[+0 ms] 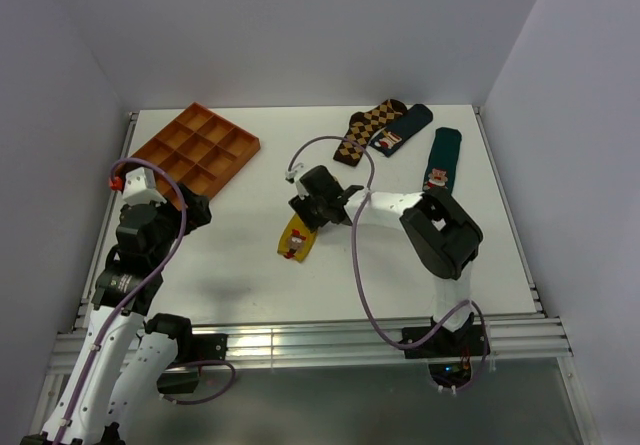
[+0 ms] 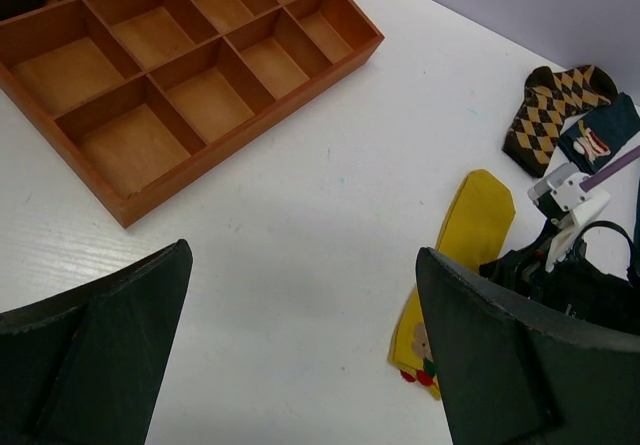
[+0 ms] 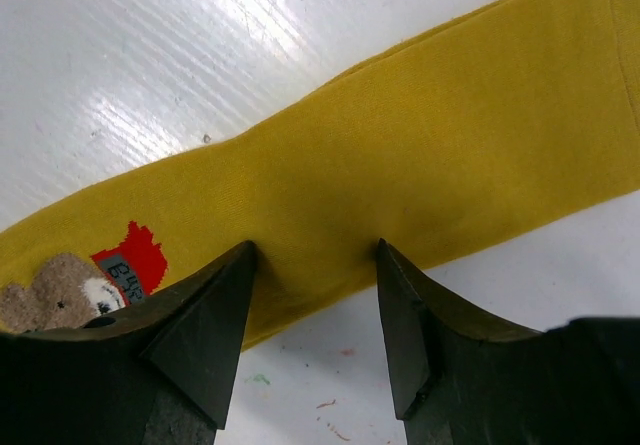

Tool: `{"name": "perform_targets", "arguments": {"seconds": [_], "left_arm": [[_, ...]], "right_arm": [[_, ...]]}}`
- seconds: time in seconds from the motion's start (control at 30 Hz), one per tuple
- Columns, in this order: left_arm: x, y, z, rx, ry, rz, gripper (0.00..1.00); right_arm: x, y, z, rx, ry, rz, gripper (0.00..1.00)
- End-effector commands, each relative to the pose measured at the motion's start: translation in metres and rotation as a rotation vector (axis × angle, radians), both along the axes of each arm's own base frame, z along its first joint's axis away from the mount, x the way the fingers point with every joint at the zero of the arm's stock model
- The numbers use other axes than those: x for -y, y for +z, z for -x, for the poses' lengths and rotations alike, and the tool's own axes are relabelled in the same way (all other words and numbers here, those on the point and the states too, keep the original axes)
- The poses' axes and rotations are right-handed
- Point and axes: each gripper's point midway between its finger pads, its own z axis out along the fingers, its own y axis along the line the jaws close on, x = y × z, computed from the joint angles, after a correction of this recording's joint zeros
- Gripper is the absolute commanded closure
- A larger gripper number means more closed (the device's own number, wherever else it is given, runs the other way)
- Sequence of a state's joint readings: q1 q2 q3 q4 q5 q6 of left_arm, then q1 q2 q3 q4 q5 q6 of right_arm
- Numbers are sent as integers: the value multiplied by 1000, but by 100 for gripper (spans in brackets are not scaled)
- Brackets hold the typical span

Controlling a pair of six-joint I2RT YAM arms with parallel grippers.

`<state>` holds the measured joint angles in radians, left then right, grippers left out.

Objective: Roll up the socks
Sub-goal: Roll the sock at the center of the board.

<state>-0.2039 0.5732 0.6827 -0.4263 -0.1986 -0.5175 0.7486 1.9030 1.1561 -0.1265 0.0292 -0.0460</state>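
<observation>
Grasping looks underway: the right claw (image 3: 315, 255), half open and empty, rests on the yellow sock (image 3: 420, 155) and must next pinch its edge.

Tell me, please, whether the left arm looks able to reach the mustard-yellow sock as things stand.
Probably yes, at the cuff end only: bare table lies between the open left fingers and the mustard-yellow sock, but the right fingers sit planted on its middle.

The mustard-yellow fabric sock (image 1: 297, 237) lies flat and unrolled just below the centre of the top view, slanting from upper right to lower left. Its lower-left end bears a small brown bear figure with a red-and-white patch.
</observation>
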Motion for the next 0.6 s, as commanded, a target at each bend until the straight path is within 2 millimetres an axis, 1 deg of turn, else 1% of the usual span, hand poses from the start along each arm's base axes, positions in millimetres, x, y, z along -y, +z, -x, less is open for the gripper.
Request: {"name": "perform_targets", "arguments": {"seconds": [0.0, 0.03, 0.13, 0.2, 0.23, 0.27, 0.3, 0.33, 0.4, 0.43, 0.47, 0.57], "left_arm": [[0, 10, -4, 39, -1, 4, 1], [0, 10, -4, 39, -1, 4, 1], [-1, 10, -4, 39, -1, 4, 1], [-1, 9, -4, 36, 0, 6, 1], [-1, 9, -4, 35, 0, 7, 1], [-1, 10, -4, 39, 0, 7, 1], [-1, 10, -4, 36, 2, 8, 1], [-1, 9, -4, 35, 4, 8, 1], [-2, 8, -4, 30, 9, 8, 1], [-2, 7, -4, 29, 11, 9, 1], [-2, 7, -4, 29, 10, 14, 1], [-3, 5, -4, 23, 17, 14, 0]], "right_arm": [[-3, 4, -7, -7, -3, 17, 41], [-4, 7, -6, -12, -4, 6, 41], [-11, 34, -4, 10, -12, -33, 41], [-17, 63, 2, 56, -5, -51, 40], [-21, 72, 7, 76, 8, -55, 39], [-28, 82, 14, 108, 29, -59, 39], [-30, 95, 21, 125, 41, -80, 38], [-33, 100, 27, 131, 55, -96, 37], [-35, 103, 41, 136, 78, -112, 37], [-35, 100, 45, 134, 86, -104, 37], [-36, 94, 54, 125, 103, -82, 37], [-39, 80, 69, 109, 142, -42, 37]]}}
